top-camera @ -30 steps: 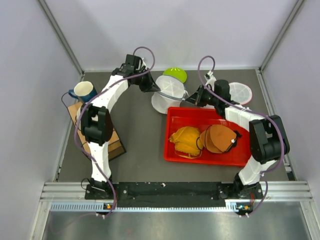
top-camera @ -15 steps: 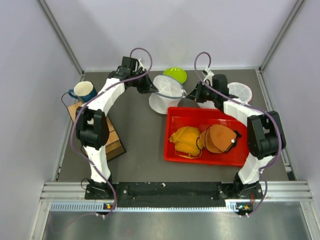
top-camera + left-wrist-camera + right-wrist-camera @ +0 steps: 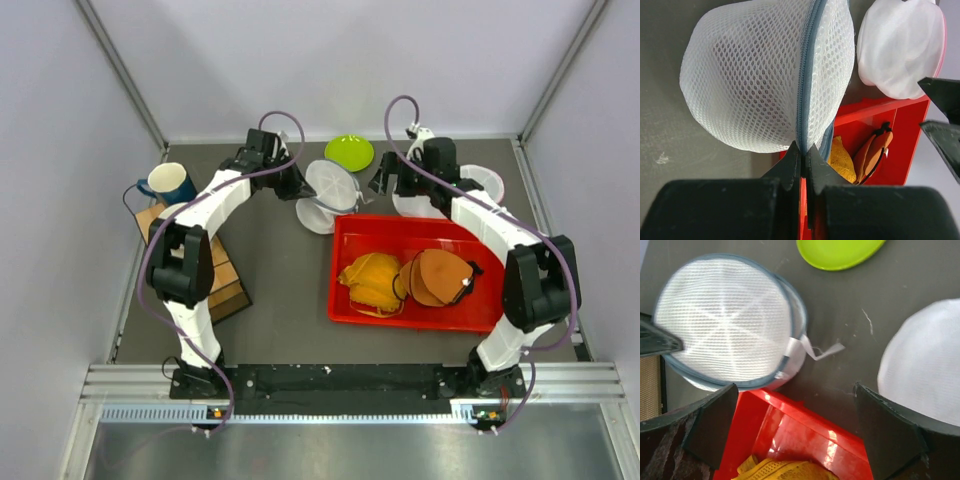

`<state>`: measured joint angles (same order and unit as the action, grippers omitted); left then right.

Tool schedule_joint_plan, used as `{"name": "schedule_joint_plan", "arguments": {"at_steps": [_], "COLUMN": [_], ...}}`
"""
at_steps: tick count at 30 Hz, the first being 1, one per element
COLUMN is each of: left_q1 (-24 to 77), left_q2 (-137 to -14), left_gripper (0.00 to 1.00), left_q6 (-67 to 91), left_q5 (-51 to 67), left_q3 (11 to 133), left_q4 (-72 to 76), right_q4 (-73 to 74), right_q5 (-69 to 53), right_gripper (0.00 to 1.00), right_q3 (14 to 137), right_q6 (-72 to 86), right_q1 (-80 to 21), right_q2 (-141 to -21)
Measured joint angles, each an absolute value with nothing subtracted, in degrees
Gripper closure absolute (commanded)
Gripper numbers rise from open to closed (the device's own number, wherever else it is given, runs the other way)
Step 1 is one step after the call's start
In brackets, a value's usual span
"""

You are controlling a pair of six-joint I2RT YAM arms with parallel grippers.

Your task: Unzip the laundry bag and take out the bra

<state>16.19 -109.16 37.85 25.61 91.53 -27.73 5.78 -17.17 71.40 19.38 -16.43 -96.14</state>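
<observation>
Jaws of left gripper [image 3: 802, 167] clenched flat on the grey zipper seam of the laundry bag [image 3: 765, 80], holding the white mesh round tipped on edge. Jaws of right gripper [image 3: 385, 183] released, spread wide, gripping nothing, poised above the counter [image 3: 270, 270] just beside the bag. Bag at the far left corner of the red tray [image 3: 345, 300]. Inside the tray, a yellow padded garment [image 3: 370, 280] beside an orange-brown one [image 3: 435, 277]. Bag's contents not discernible. Second mesh bag [image 3: 480, 185] right of the right gripper; green plate [image 3: 349, 152] behind.
</observation>
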Motion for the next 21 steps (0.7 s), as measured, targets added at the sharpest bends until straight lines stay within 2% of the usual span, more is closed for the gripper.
{"name": "schedule_joint_plan", "arguments": {"at_steps": [8, 9, 10, 12, 13, 15, 17, 21], "left_q1": [17.67, 17.76, 18.0, 18.39, 18.59, 18.83, 18.94, 18.41], "left_q2": [-105.56, -105.23, -105.08, -104.75, -104.57, -104.29, -104.03, -103.94], "left_gripper": [1.0, 0.96, 0.82, 0.65, 0.45, 0.29, 0.18, 0.14], "left_q6": [39.92, 40.16, 40.23, 40.21, 40.1, 39.42, 38.52, 36.53], "left_q5": [23.68, 23.46, 23.29, 22.94, 22.79, 22.39, 21.45, 19.81], "left_q3": [86.78, 86.56, 86.54, 86.54, 86.54, 86.61, 87.42, 91.72], "left_q4": [-24.77, -24.53, -24.36, -23.94, -23.92, -24.16, -25.3, -28.38], "right_q4": [7.64, 7.94, 8.19, 8.27, 8.29, 8.29, 8.32, 8.34], "right_q5": [-13.19, -13.17, -13.15, -12.97, -12.75, -12.36, -11.77, -10.94], "right_gripper": [0.01, 0.01, 0.01, 0.01, 0.01, 0.01, 0.01, 0.01], "right_q3": [73.25, 73.25, 73.25, 73.28, 73.28, 73.28, 73.28, 73.28], "right_q6": [16.1, 16.12, 16.16, 16.29, 16.32, 16.49, 16.56, 16.51], "right_q1": [-24.03, -24.18, -24.21, -24.27, -24.29, -24.53, -25.12, -26.85], "right_q2": [-93.73, -93.76, -93.76, -93.76, -93.76, -93.76, -93.76, -93.76]}}
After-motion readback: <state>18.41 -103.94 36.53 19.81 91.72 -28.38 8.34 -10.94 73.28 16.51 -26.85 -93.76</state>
